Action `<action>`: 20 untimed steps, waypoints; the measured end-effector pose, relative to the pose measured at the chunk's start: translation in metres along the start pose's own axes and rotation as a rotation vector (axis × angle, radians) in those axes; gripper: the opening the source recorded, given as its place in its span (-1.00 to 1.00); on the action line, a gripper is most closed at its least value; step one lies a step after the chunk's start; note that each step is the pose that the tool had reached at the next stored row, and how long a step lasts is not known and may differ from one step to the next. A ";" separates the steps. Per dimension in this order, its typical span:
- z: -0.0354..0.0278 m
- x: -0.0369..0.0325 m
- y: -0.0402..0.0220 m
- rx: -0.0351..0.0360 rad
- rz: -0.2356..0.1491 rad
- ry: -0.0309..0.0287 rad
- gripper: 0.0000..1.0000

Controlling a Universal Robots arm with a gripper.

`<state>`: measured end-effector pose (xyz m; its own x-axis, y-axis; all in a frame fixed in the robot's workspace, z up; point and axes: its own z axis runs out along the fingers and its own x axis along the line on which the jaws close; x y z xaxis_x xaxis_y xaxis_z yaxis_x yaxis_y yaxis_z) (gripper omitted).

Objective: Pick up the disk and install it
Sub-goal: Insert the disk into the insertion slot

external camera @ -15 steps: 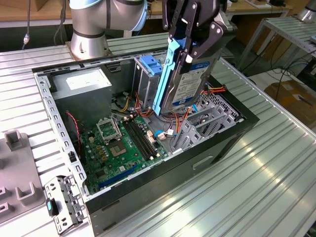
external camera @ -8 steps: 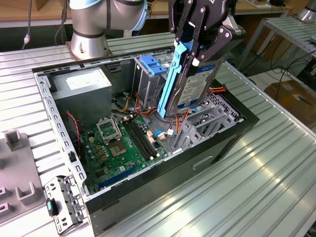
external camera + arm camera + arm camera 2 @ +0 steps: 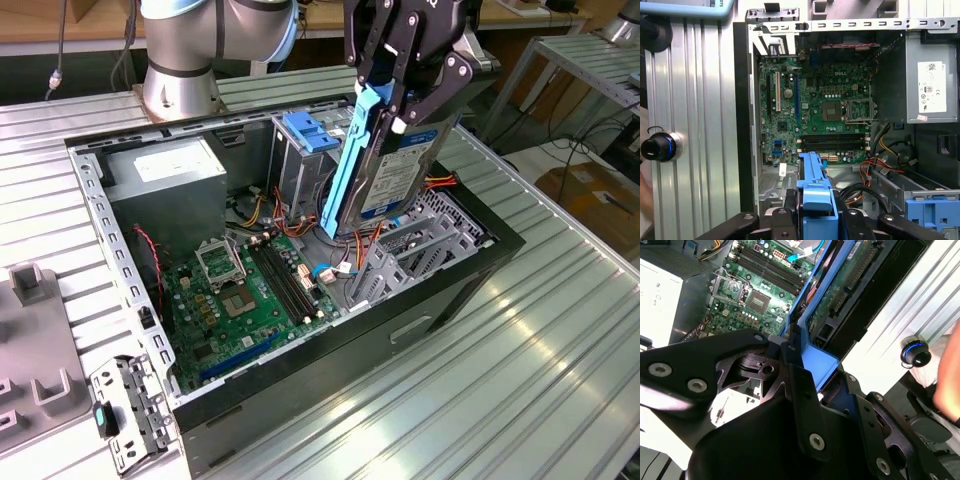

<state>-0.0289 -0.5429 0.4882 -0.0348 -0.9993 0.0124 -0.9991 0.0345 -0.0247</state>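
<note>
The tool pinches the disk (tilted on edge), hanging below it over the open case.

A ribbed aluminium table catches bright glare across the lower right of the exterior view. Beyond it, at upper right, a second metal-framed table stands over a pale floor strewn with cables beside a cardboard box.

We see an open computer case lying on the ribbed metal bench. Inside it, a green motherboard sits beside a grey power supply and a drive cage with a blue handle. A loose metal bracket lies on the bench at the exterior view's left, near the case.
</note>
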 end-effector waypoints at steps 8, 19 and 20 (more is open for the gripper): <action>0.0005 0.0000 -0.0028 0.0000 0.000 0.0000 -0.25; 0.0164 0.0025 -0.0458 0.0012 0.000 0.0109 -0.25; 0.0182 0.0023 -0.0521 0.0013 0.000 0.0123 -0.25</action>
<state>0.0236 -0.5472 0.4713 -0.0348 -0.9991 0.0247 -0.9991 0.0342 -0.0261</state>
